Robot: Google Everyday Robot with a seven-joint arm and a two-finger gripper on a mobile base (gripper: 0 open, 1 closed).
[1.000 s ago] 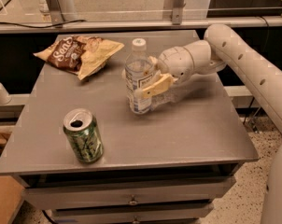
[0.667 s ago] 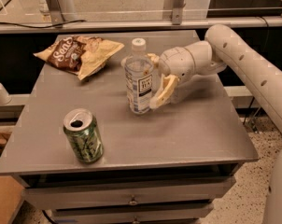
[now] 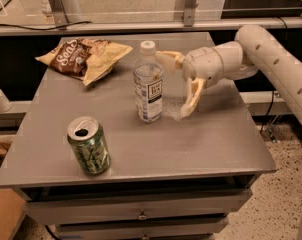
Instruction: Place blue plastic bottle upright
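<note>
The blue plastic bottle (image 3: 148, 81) stands upright on the grey table (image 3: 216, 139), near its middle. It is clear, with a white cap and a pale label with a dark square mark. My gripper (image 3: 176, 84) is just right of the bottle, open, with one finger (image 3: 168, 59) behind the bottle's neck and the other finger (image 3: 192, 98) hanging down to the right. Neither finger touches the bottle.
A green soda can (image 3: 89, 145) stands upright near the table's front left. A chip bag (image 3: 83, 56) lies at the back left. A rail and posts run behind the table. The table's front edge has drawers below.
My gripper was already open beside the bottle one second ago. It has opened wider and drawn back to the right. The bottle stays upright.
</note>
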